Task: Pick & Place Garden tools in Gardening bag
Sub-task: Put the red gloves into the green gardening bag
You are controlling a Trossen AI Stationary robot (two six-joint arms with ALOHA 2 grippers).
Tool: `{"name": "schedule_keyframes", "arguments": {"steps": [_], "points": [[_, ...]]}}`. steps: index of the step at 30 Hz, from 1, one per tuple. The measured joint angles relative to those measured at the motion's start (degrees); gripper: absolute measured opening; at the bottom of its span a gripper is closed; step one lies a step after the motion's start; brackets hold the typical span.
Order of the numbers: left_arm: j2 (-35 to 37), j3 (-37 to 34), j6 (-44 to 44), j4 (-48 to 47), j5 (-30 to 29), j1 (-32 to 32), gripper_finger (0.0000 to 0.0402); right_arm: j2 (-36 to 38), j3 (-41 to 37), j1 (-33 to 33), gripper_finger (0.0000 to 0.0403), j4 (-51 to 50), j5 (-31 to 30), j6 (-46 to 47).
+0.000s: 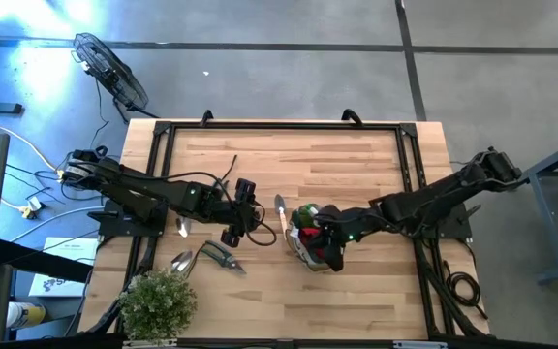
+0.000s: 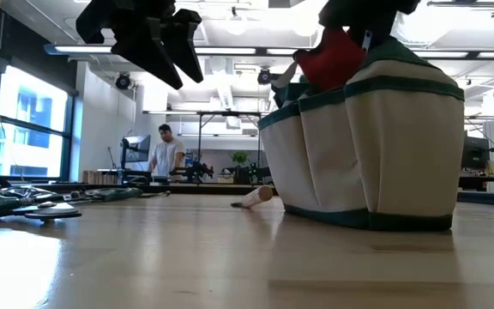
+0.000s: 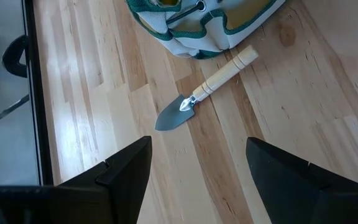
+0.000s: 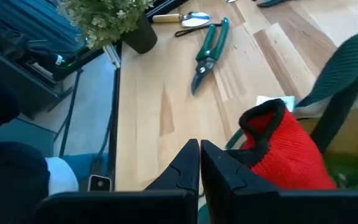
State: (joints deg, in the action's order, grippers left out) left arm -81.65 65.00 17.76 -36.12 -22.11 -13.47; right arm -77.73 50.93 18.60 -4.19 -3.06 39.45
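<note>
The gardening bag (image 1: pixel 296 248), cream fabric with green trim, stands upright on the wooden table right of centre. A red piece (image 4: pixel 281 152) sticks out of its mouth (image 2: pixel 331 53). My right gripper (image 4: pixel 200 163) hovers over the bag, shut, right beside the red piece. A wooden-handled trowel (image 3: pixel 199 98) lies flat on the table on the bag's left. My left gripper (image 3: pixel 197 171) hangs open above it, clear of it. Green-handled pruners (image 4: pixel 209 53) and silver scoops (image 1: pixel 181 260) lie near the table's left front. My right gripper's shut fingers stand right beside the red piece's black-edged end (image 4: pixel 248 155), slanting down over the bag. Nothing shows between the fingers. I cannot tell whether they touch the red piece.
A bushy potted plant (image 1: pixel 158 301) stands at the near left corner. A black frame (image 1: pixel 279 126) runs around the tabletop. A person stands far off in the room (image 2: pixel 166 153). Bare wood lies in front of and behind the bag.
</note>
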Motion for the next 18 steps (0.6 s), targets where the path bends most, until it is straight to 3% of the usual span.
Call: {"name": "schedule_keyframes", "arguments": {"steps": [11,18], "points": [[0.0,0.0,0.0,0.0,0.0,0.0,0.0253,0.0,0.2,0.2,0.0004,-9.2,-6.1,4.9],[0.0,0.0,0.0,0.0,0.0,0.0,0.0253,0.0,0.2,0.7,0.0004,-10.9,-5.9,6.9]]}}
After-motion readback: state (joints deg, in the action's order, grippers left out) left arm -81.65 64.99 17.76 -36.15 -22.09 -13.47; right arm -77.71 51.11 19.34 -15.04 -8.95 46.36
